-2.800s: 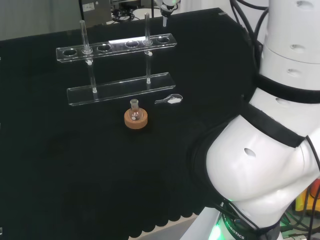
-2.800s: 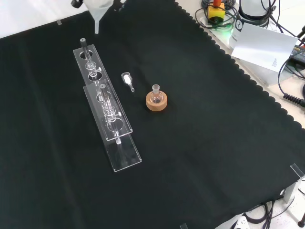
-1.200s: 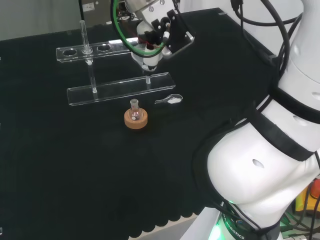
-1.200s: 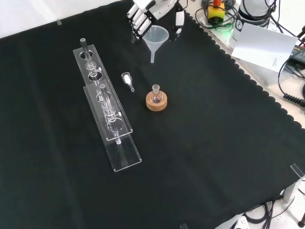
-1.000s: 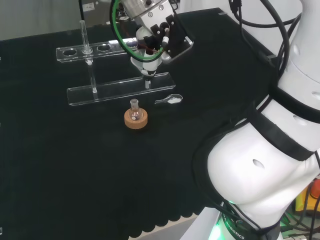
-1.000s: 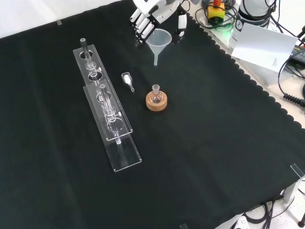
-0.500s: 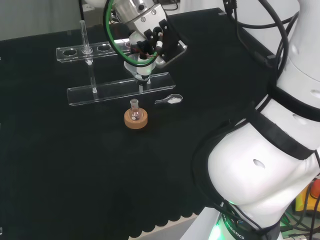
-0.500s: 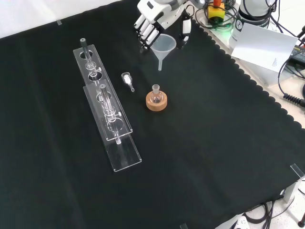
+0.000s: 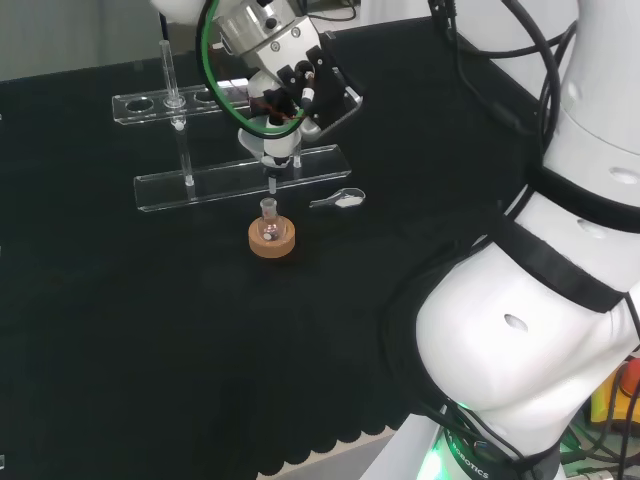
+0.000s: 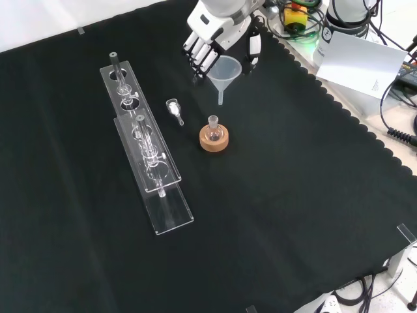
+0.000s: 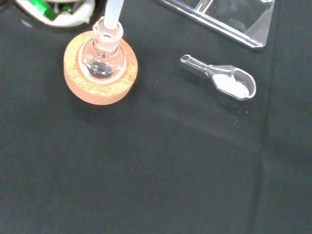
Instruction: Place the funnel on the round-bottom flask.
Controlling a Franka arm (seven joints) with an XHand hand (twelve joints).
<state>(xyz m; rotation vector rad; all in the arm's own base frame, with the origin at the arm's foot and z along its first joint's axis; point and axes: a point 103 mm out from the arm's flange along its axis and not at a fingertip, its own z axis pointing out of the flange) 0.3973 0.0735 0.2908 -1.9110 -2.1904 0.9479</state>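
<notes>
Funnel [image 10: 223, 68] hangs in the hand [image 10: 218, 26], fingers curled round its rim, stem pointing down just above and a little short of the flask [image 10: 212, 130] on its cork ring [image 10: 214, 141]. To seat it well, centre the stem over the narrow neck (the wrist view shows them nearly lined up), then lower straight without tilting.

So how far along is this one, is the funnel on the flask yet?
Not yet. Done: the hand has the funnel picked up and carried near the round-bottom flask on its cork ring. In hand: the stem hangs just above the flask's neck in the head view. Left: lower the stem into the neck and let go.
</notes>
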